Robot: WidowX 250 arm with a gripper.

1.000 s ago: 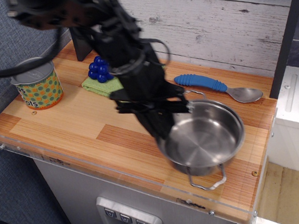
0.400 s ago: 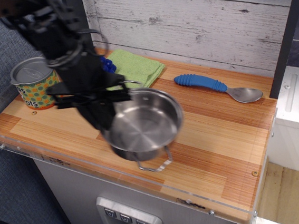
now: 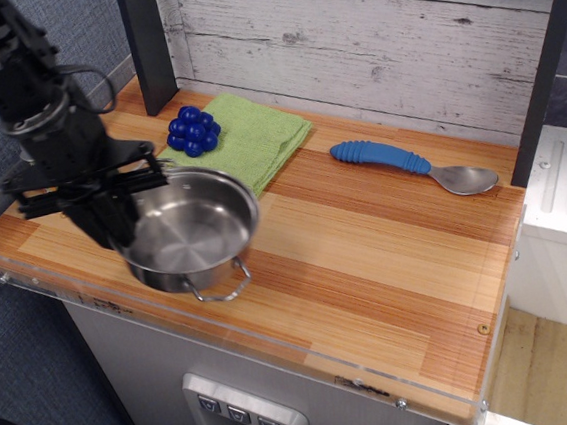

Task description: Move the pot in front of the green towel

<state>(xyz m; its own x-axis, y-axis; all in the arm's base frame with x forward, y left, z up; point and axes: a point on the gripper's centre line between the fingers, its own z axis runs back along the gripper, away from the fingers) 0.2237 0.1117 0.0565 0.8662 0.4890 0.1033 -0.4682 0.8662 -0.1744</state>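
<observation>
The pot (image 3: 190, 232), shiny steel with a wire loop handle toward the front, is at the front left of the wooden counter, just in front of the green towel (image 3: 251, 140). My black gripper (image 3: 116, 221) is shut on the pot's left rim. Whether the pot rests on the counter or hangs just above it, I cannot tell. The arm reaches down from the upper left and hides the counter's left end.
A blue grape cluster (image 3: 193, 131) lies on the towel's left part. A blue-handled spoon (image 3: 409, 164) lies at the back right. A dark post (image 3: 147, 45) stands at the back left. The counter's front edge (image 3: 276, 339) has a clear plastic lip.
My gripper has carried the pot from the right front of the counter leftward to the front left, in front of the towel. The arm now covers the dotted can.
</observation>
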